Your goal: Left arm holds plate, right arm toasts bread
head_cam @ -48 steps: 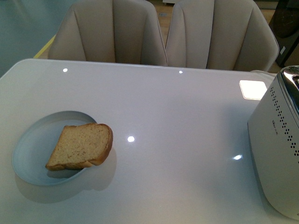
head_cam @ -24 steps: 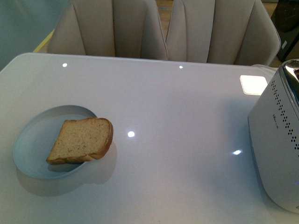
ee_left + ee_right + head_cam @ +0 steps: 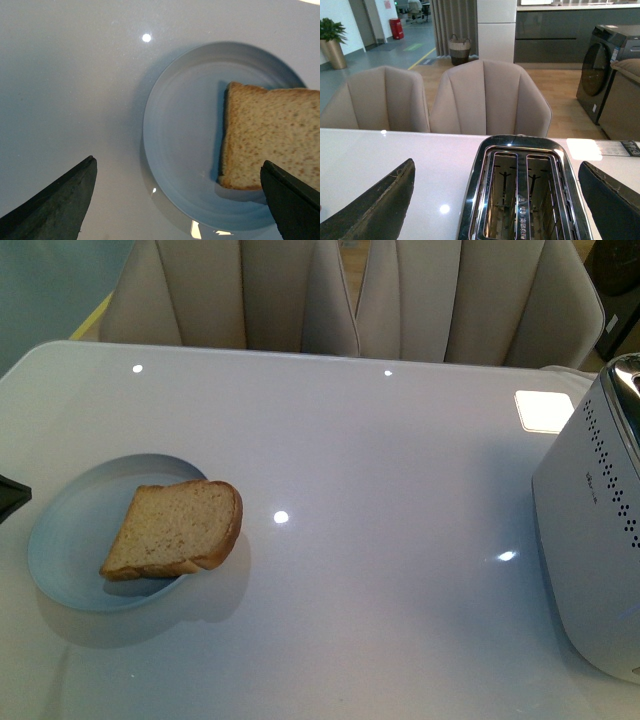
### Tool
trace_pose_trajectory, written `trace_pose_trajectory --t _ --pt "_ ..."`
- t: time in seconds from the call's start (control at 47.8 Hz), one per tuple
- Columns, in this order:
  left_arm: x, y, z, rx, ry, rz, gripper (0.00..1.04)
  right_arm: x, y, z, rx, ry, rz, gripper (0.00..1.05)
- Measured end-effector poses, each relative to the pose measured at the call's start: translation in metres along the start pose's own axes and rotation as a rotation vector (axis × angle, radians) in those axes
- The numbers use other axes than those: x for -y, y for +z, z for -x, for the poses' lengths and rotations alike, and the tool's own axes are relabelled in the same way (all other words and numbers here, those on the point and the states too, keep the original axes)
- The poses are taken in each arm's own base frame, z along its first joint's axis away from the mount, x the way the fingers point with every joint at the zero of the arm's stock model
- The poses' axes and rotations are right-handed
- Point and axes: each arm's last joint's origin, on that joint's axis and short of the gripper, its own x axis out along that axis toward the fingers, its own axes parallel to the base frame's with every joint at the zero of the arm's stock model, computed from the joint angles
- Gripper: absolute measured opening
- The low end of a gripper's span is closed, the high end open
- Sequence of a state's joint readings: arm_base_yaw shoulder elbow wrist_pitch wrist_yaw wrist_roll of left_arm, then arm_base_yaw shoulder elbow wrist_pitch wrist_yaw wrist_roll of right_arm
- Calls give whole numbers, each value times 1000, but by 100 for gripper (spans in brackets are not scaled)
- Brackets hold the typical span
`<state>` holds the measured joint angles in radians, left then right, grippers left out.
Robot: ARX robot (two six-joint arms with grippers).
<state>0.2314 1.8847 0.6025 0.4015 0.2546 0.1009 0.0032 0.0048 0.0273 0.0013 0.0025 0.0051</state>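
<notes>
The round pale bluish-white plate [image 3: 70, 540] is sitting near the left edge of the glossy white tabletop [image 3: 400, 460]; the light-brown wholemeal bread slice [image 3: 175, 528] is lying on it, overhanging its rim. The black left gripper [image 3: 177, 166] is hovering above it, jaws wide apart, holding nothing. The black right gripper [image 3: 496, 167] is equally wide and empty, hanging above the white-and-chrome toaster [image 3: 520, 200].

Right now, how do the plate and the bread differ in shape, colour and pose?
The plate is round and pale bluish-white; the bread is roughly square and light brown. The plate sits flat on the table; the bread overhangs the plate's rim. Neither is held.
</notes>
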Motion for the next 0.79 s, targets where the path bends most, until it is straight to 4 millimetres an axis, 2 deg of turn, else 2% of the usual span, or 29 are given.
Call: trace_pose_trajectory --t 0.125,0.293,0.69,0.795 --pt "-8 -5 -28 -44 16 -21 98 0 0 0 0 0 0 96" --pt "-9 -10 -52 -70 11 -42 98 0 0 0 0 0 0 96" --pt "-11 -32 -85 -143 5 -88 97 0 0 0 0 0 0 96" --pt "-12 -34 -91 -154 6 -86 77 0 0 0 0 0 0 96"
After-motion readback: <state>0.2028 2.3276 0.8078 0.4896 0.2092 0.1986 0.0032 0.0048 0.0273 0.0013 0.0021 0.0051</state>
